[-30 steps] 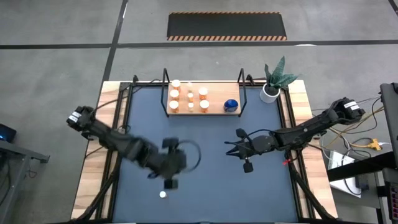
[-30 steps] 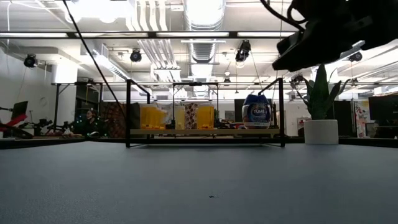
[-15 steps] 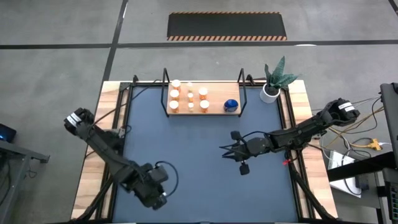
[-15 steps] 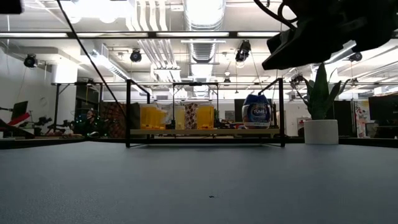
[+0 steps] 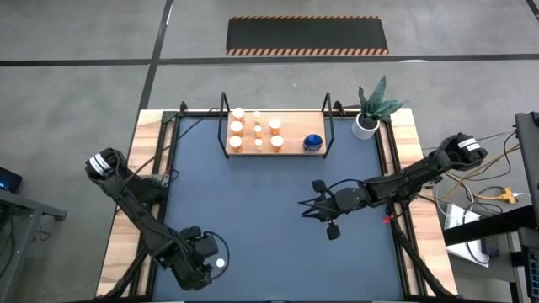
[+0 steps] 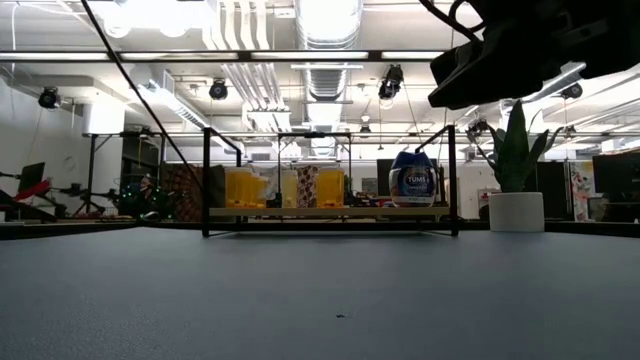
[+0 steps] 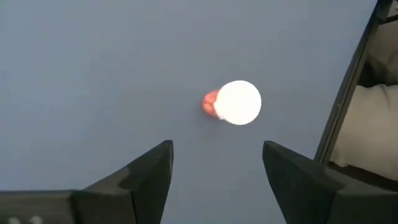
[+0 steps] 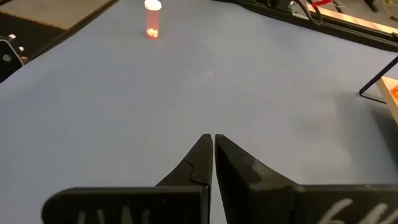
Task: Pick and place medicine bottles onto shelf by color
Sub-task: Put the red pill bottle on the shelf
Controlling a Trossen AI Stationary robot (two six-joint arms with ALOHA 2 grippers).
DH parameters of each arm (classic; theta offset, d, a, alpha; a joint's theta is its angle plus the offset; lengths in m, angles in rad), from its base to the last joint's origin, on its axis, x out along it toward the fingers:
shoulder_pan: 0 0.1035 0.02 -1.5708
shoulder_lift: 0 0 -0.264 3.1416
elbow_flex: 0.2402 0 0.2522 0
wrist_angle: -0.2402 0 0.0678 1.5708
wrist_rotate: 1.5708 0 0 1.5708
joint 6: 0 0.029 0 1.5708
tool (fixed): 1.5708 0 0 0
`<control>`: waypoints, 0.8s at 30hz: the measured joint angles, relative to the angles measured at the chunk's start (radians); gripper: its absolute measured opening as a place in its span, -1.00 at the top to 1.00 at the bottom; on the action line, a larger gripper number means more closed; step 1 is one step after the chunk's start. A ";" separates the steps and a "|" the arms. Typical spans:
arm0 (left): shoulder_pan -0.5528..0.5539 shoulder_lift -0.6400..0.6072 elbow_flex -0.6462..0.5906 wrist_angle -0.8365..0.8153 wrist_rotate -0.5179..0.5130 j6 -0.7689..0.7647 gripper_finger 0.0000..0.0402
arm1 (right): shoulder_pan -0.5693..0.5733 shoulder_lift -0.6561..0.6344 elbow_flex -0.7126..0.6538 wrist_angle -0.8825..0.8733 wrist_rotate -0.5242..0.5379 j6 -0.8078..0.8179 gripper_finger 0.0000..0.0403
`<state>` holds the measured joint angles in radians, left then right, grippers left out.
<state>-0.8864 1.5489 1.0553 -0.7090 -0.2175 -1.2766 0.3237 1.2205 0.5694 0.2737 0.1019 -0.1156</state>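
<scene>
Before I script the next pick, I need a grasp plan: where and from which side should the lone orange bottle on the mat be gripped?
Grip the orange bottle around its white cap and upper body, coming straight down. It stands upright on the mat, nothing beside it, and the left gripper hangs above it, jaws open, slightly off to one side; centre first.

Left arm folded back toward the table's near left corner, its gripper (image 5: 202, 263) pointing straight down, fingers spread apart. Right arm stretched inward over mid-table, gripper (image 5: 308, 207) closed, fingertips together.
</scene>
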 joint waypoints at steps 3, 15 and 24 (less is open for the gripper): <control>0.000 0.020 -0.037 0.081 -0.007 0.000 -0.16 | -0.001 0.000 0.000 0.000 0.003 0.000 0.96; -0.013 0.132 -0.038 0.142 -0.023 0.058 -0.16 | -0.001 0.000 -0.001 0.002 0.003 0.002 0.96; -0.012 0.142 -0.039 0.164 -0.136 0.071 -0.16 | -0.001 0.000 -0.001 0.013 0.003 0.003 0.96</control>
<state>-0.8986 1.6909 1.0164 -0.5453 -0.3537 -1.2052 0.3229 1.2205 0.5686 0.2866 0.1051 -0.1127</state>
